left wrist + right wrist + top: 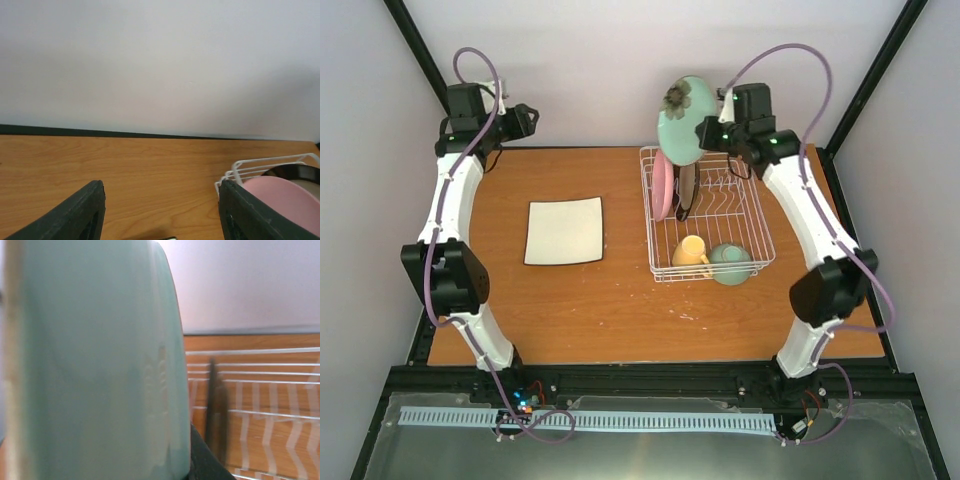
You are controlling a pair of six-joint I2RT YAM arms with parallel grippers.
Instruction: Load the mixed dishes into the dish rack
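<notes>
My right gripper (708, 132) is shut on the mint-green round plate with a flower mark (684, 118) and holds it on edge above the far end of the white wire dish rack (760, 232). The plate fills the left half of the right wrist view (95, 365). In the rack the pink plate (663, 186) and the black-rimmed cream plate (686, 192) stand in slots. The yellow mug (691, 250) and mint-green bowl (730, 263) lie at its near end. The white square plate (564, 231) lies flat on the table. My left gripper (528, 120) is open and empty at the far left.
The wooden table (600, 310) ends at a black frame rail and white walls close behind the rack. In the left wrist view the rack corner (260, 167) and the pink plate (285, 197) show at the right, beside my right finger (245, 212).
</notes>
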